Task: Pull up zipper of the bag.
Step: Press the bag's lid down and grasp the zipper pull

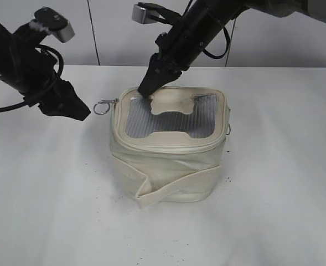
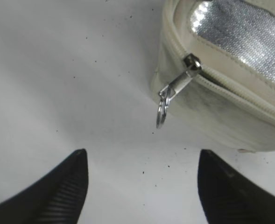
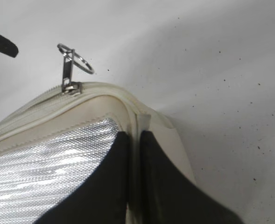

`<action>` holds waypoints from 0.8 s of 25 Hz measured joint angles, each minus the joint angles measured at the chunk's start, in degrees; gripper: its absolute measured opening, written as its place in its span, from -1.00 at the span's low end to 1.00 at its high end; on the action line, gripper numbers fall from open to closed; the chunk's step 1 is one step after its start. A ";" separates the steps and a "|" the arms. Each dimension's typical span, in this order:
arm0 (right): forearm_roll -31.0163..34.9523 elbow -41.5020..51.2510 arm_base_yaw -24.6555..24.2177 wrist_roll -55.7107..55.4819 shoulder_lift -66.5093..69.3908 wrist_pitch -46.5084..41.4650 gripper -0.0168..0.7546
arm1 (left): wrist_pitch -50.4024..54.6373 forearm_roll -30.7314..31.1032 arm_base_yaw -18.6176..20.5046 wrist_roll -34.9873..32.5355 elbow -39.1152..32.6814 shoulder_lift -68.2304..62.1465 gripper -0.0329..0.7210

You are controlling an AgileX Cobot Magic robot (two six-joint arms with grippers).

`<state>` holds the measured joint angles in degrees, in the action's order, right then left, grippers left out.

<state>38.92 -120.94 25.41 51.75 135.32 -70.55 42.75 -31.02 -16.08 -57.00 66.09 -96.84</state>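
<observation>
The cream bag point(image 1: 168, 163) stands mid-table with its grey ribbed window and bone-shaped patch facing up. Its zipper track point(image 1: 168, 146) runs round the top rim. A silver slider with a ring pull point(image 1: 101, 106) sticks out at the bag's back-left corner; it also shows in the left wrist view point(image 2: 192, 63) and the right wrist view point(image 3: 71, 86). My left gripper point(image 1: 81, 111) point(image 2: 142, 154) is open and empty, just left of the ring and not touching it. My right gripper point(image 1: 146, 90) point(image 3: 135, 136) is nearly closed, pinching the bag's top rim at that corner.
The flat cream strap point(image 1: 176, 190) wraps loosely across the bag's front. A small metal piece point(image 1: 229, 128) hangs at the bag's right side. The white table point(image 1: 273, 210) carries small dark specks. A white wall stands behind.
</observation>
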 joint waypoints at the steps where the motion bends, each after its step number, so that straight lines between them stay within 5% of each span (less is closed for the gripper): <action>1: 0.00 0.00 0.00 0.00 0.00 0.00 -0.85 | -0.07 -0.05 0.00 -1.49 0.00 0.00 0.57; 20: 0.00 0.00 0.00 -0.22 0.00 0.00 -0.85 | -8.73 -0.79 -5.75 -4.22 0.06 -3.16 0.58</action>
<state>38.92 -120.94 25.41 51.53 135.32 -70.55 34.02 -31.81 -21.83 -61.22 66.16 -100.00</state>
